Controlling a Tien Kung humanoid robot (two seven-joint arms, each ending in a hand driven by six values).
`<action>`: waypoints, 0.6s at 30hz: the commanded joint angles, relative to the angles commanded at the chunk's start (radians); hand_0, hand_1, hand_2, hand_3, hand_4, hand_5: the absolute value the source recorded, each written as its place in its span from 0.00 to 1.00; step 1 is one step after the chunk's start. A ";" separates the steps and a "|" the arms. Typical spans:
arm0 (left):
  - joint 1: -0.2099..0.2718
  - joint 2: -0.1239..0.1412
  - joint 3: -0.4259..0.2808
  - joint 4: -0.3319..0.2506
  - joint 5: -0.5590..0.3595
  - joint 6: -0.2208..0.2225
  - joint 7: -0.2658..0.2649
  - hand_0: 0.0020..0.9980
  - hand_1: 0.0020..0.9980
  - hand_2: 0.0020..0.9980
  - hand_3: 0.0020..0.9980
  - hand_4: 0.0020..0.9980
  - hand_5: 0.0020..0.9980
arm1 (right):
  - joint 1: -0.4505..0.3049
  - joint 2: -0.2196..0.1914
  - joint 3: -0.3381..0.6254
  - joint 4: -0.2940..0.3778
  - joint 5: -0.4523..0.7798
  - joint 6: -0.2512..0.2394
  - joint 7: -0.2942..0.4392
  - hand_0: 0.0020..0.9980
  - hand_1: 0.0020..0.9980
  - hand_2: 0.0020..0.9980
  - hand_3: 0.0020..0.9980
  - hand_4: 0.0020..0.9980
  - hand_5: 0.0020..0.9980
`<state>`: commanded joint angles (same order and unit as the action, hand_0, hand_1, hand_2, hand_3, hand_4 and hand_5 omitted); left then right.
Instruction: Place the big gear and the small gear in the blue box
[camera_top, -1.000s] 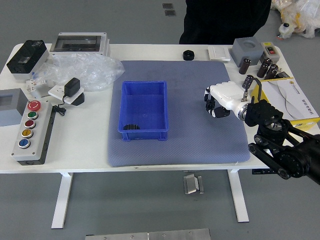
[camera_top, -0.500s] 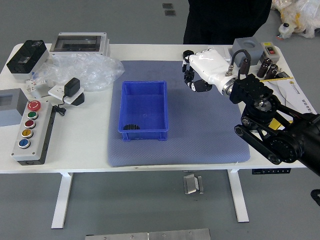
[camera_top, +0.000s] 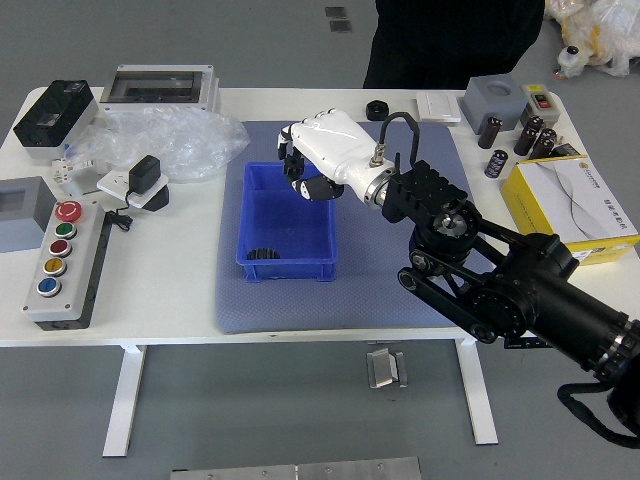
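The dark gear (camera_top: 262, 254) in the near-left corner of the blue box (camera_top: 290, 269) looks light and stiff, its toothed rim probably the surest hold; the right hand (camera_top: 337, 147) is over the box's far-right corner, and I cannot tell whether its fingers are apart or clamped on anything. Beneath lie a grey-blue mat (camera_top: 350, 305), a white counter (camera_top: 165, 285) and grey floor (camera_top: 250, 400).

The blue box (camera_top: 287, 269) looks like smooth, slightly glossy plastic; the grey-blue mat (camera_top: 350, 314) beneath is matt and finely textured. At far left, clear plastic wrap (camera_top: 185, 145) shines in crumpled folds. The white tabletop (camera_top: 165, 300) is smooth, with a dull sheen.
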<state>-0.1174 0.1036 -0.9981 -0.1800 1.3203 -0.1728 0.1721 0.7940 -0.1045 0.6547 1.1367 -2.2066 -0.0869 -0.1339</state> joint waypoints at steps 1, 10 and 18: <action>0.000 0.000 0.000 0.000 0.000 0.000 0.000 0.85 0.82 0.79 0.82 0.66 0.30 | -0.002 0.003 0.003 -0.003 0.003 0.008 -0.001 0.56 0.42 0.50 0.64 0.61 0.22; -0.001 -0.003 -0.001 0.000 0.002 -0.001 0.000 0.85 0.82 0.79 0.82 0.66 0.30 | -0.005 0.010 0.047 -0.020 0.013 0.061 0.003 0.58 0.51 0.71 0.91 0.94 0.48; 0.000 -0.005 0.000 0.000 -0.001 0.000 -0.001 0.85 0.82 0.79 0.82 0.66 0.30 | -0.033 -0.023 0.125 0.025 0.023 0.047 0.006 0.58 0.53 0.71 0.89 0.94 0.51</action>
<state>-0.1175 0.0987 -0.9977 -0.1800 1.3194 -0.1725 0.1714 0.7610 -0.1273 0.7798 1.1617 -2.1834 -0.0394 -0.1278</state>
